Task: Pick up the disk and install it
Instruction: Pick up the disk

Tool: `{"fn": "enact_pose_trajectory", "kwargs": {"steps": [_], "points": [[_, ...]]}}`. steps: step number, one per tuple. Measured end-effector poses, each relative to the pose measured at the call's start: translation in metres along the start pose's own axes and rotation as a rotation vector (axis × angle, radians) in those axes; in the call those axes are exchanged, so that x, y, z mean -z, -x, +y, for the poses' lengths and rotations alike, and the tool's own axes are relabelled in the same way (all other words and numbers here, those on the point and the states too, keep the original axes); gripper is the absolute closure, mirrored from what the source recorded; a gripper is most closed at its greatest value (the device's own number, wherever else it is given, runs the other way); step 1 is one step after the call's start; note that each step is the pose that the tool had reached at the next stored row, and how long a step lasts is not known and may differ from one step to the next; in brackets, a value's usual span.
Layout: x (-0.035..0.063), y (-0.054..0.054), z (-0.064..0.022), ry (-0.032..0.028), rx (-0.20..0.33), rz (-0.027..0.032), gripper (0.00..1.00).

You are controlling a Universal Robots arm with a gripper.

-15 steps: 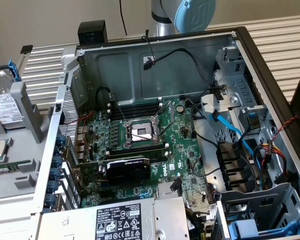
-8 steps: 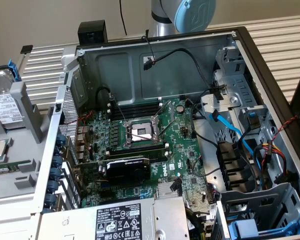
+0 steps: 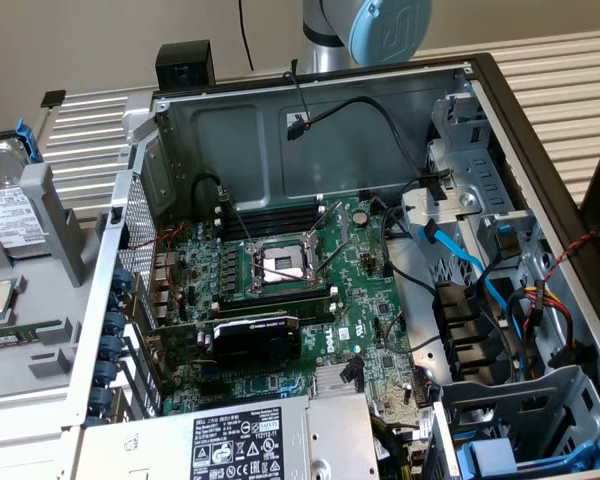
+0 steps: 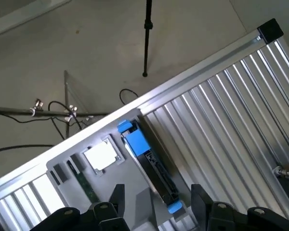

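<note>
I am watching the gripper (image 4: 158, 190) hanging above the bench (image 4: 221, 125), its fingers standing wide apart and clasping nothing, roughly lined up over the disk (image 4: 154, 171). The disk is sitting edge-up in the grey holder (image 4: 130, 180) near the bench's edge, just beside a small square chip (image 4: 102, 156) and outside the open computer case (image 3: 230, 130). Nothing is being lifted yet, so both the pick-up and the fitting are waiting.

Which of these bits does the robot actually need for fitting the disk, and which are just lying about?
Needed: rectangular silver disk drive in a blue plastic frame; open gripper; open grey metal computer case.
Lying about: small square silver processor chip; big grey power-supply box with a black-and-white label.
</note>
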State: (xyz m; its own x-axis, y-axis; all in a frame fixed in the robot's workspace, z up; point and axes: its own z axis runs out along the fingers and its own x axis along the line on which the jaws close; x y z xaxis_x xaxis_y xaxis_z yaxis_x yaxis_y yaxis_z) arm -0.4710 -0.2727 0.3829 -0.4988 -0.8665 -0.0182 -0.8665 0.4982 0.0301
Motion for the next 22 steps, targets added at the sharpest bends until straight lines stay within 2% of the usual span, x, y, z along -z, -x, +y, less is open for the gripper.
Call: {"fn": "enact_pose_trajectory", "kwargs": {"steps": [2, 13, 20, 22], "points": [[-0.0015, 0.000, 0.0000, 0.0018, 0.037, -0.0005, 0.34], [-0.0078, 0.000, 0.0001, 0.0058, 0.235, 0.0045, 0.34], [-0.0159, -0.005, 0.0067, 0.0063, 0.281, 0.0058, 0.34], [-0.0172, -0.005, 0.0067, 0.0073, 0.314, 0.0071, 0.34]]}}
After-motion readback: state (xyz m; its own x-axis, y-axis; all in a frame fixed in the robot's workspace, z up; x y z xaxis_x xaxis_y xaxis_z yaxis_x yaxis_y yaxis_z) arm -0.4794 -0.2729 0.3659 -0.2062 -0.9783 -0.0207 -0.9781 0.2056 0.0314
